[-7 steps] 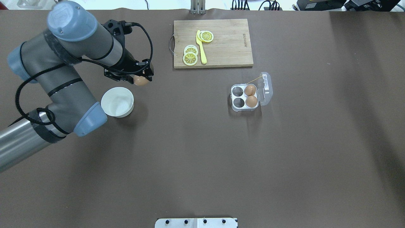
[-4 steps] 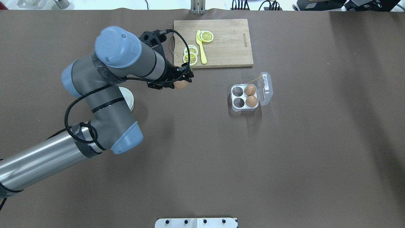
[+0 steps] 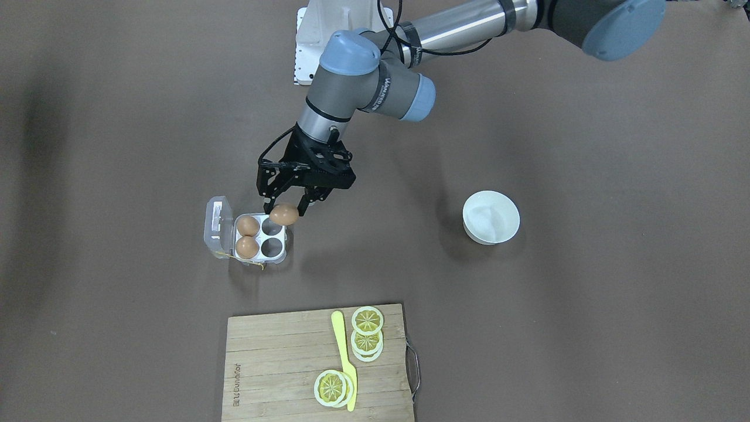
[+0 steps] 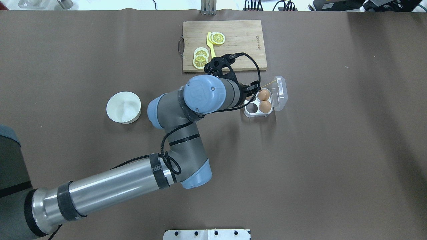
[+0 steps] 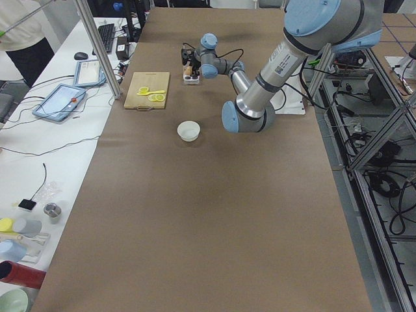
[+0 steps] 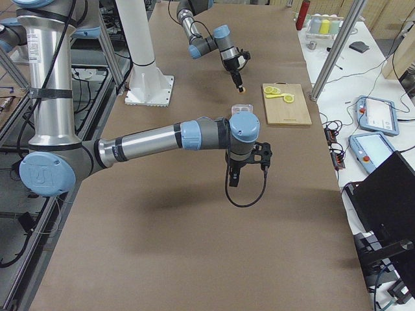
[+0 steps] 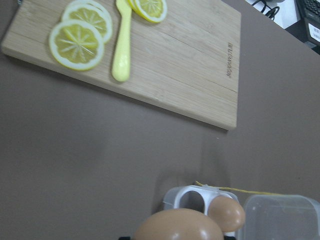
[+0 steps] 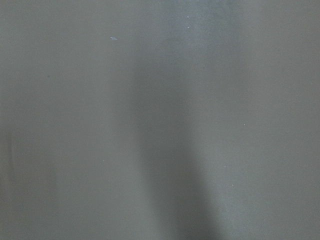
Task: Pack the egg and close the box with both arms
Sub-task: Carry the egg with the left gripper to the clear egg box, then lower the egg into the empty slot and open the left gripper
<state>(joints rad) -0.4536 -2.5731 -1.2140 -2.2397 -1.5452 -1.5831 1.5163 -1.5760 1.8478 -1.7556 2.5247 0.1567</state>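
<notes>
Left arm [image 3: 363, 88] swung from the bowl [image 3: 491, 217] over to the box [image 3: 215, 225]; left hand [image 3: 286, 210] grips the egg [image 3: 284, 215] just above its empty side. Egg-packing step; next: lower straight in, let go w/o bumping packed eggs [image 3: 248, 226]. Right hand [image 6: 233, 176]: can't tell open/closed.

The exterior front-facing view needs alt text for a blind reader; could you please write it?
The left gripper holds an egg over the open box, where two eggs sit in the cells nearest the lid. A white bowl and a cutting board with lemon slices lie apart from it.
</notes>
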